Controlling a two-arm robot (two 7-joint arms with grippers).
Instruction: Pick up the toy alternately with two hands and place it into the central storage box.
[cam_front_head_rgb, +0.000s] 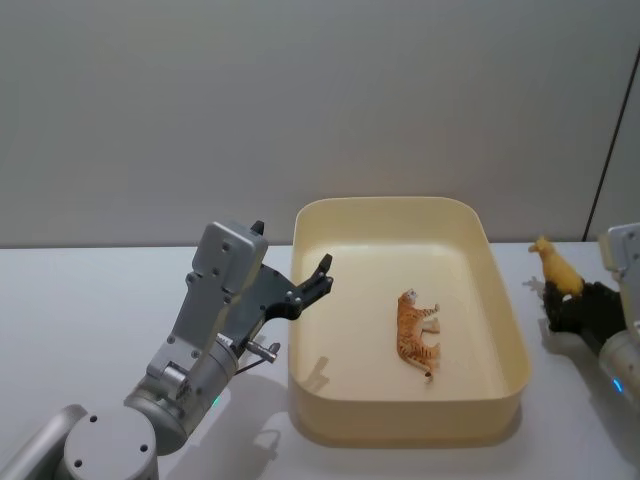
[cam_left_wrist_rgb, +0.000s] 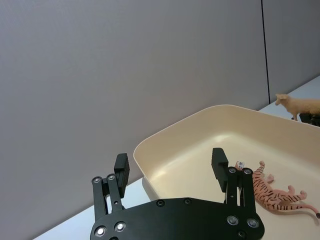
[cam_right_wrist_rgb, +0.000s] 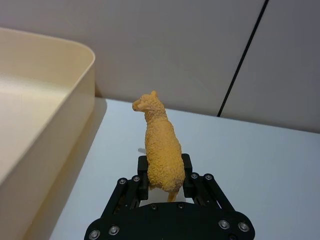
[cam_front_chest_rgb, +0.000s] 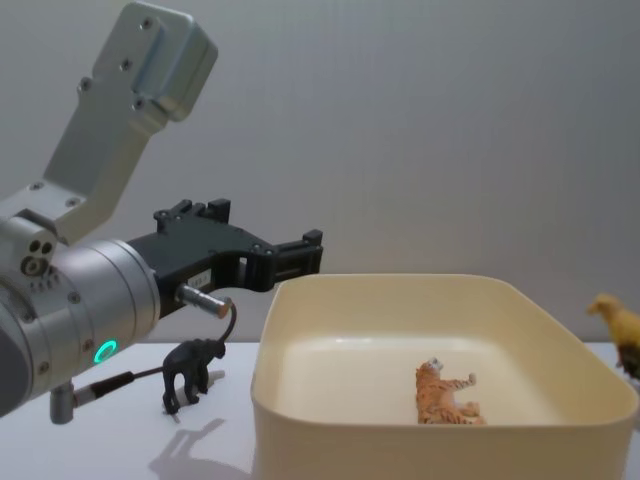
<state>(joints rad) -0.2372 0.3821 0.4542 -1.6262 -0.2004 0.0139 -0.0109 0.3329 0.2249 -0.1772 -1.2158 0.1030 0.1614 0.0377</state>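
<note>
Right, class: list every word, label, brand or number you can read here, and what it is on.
None can be read. The storage box, the tiger figure, the yellow animal figure in the right gripper, the black ape figure and the open left gripper bear no visible writing.

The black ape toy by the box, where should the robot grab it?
I'd pinch the black ape toy across its trunk, straight down from above: it stands on all fours beside the box, back up, legs thin. The open left gripper is on that side; the right gripper holds a yellow toy.
</note>
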